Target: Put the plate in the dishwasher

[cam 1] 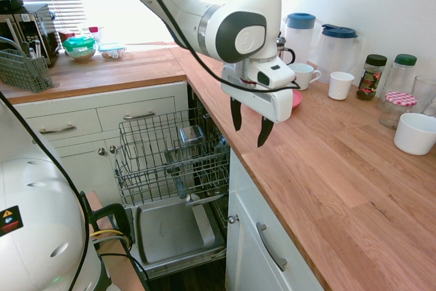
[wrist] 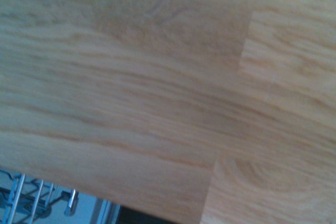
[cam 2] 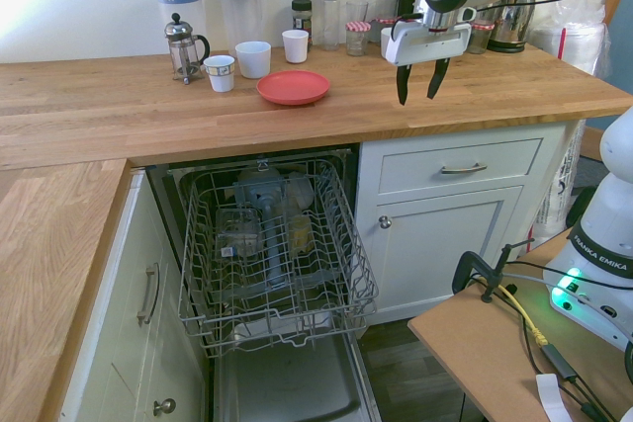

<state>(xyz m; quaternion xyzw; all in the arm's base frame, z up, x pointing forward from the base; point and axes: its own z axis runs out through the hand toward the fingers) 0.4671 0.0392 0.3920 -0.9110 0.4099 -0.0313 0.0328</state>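
claw spread wide, empty, pointing down above bench near its front edge | plate flat on bench, well apart from claw, just in front of mugs | dishwasher open below plate, rack pulled out, door down | wrist view: blurred wood grain, rack corner
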